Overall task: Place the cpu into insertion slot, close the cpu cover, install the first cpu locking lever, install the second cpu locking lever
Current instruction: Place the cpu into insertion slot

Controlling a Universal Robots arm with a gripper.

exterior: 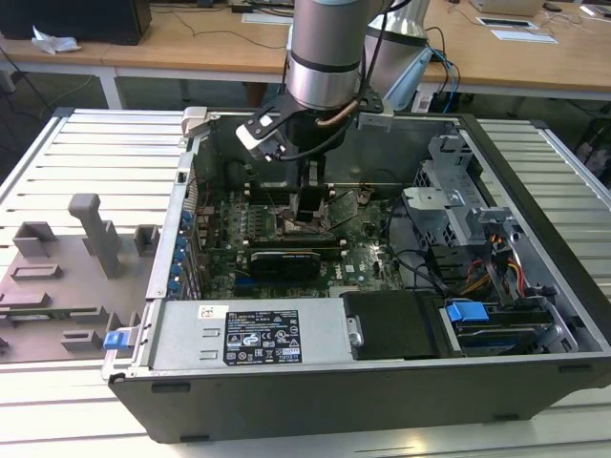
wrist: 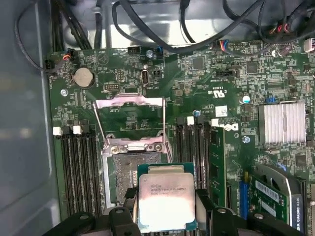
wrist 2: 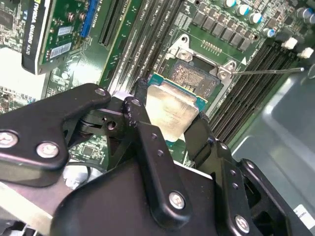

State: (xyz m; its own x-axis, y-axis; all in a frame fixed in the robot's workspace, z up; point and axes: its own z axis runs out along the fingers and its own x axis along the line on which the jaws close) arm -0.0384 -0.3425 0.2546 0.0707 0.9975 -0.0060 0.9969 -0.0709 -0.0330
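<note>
A robot arm is reaching down into an open computer case (exterior: 334, 405) lying on a slatted bench (exterior: 95, 153). Its 2 black fingers (wrist 2: 147, 142) are clamping the chip (wrist: 165, 201) by 2 opposite edges, metal face up. This is probably so that nothing is touching its underside and it is hanging level for lowering.

The chip is hovering beside the socket (wrist: 130, 174) on the green motherboard (wrist: 236, 83). It is overlapping 1 corner of the socket rather than sitting squarely over it, so it is not yet seated. On the far side of the socket from the chip, the cover frame (wrist: 130, 115) is standing flipped open, leaving the socket bare to receive the chip. 1 thin lever (wrist 2: 268, 71) is sticking out past the socket, unlatched.

The fingers are hiding parts of the chip's 2 side edges. Whether the chip is touching the socket rim is hard to tell. In the exterior view the arm is standing in front of the socket.
</note>
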